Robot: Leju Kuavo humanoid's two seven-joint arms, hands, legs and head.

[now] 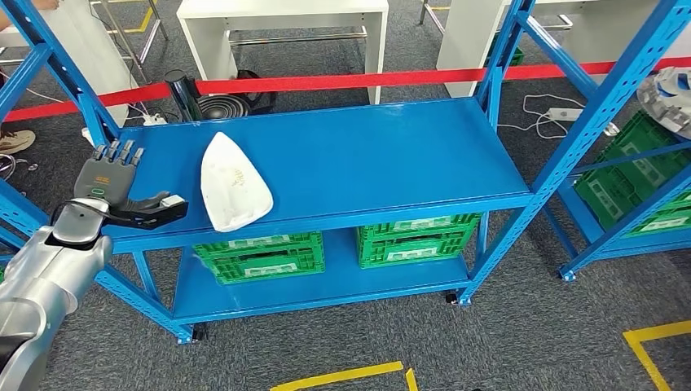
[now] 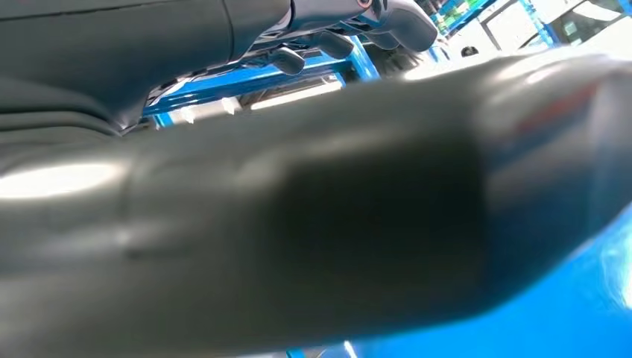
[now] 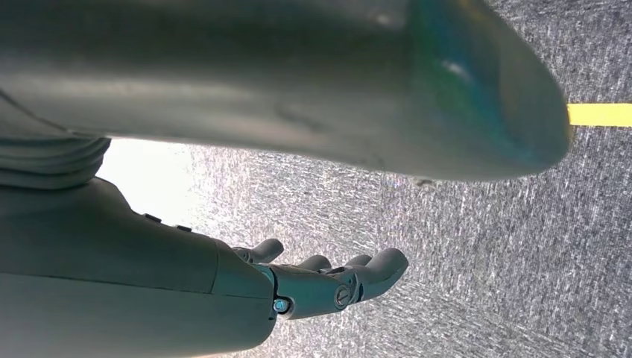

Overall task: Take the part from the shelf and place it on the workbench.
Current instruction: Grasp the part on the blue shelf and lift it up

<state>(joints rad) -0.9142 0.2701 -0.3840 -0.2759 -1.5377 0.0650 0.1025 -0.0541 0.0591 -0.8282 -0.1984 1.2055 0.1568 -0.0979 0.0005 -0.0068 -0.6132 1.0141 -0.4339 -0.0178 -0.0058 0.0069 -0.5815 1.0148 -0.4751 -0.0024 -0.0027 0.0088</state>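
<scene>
left hand: fingers spread, holding nothing, over the left end of the blue metal shelf | white teardrop-shaped flat part: lying on the shelf top, just right of left hand, apart from it | right hand: fingers loosely extended, empty, above grey carpet

No legible text, brand, number or sign anywhere. Faint tan marks on the white part, too small to make out as letters or figures. Pale patches on the fronts of the green crates, too blurred to read as labels or plain moulding.
</scene>
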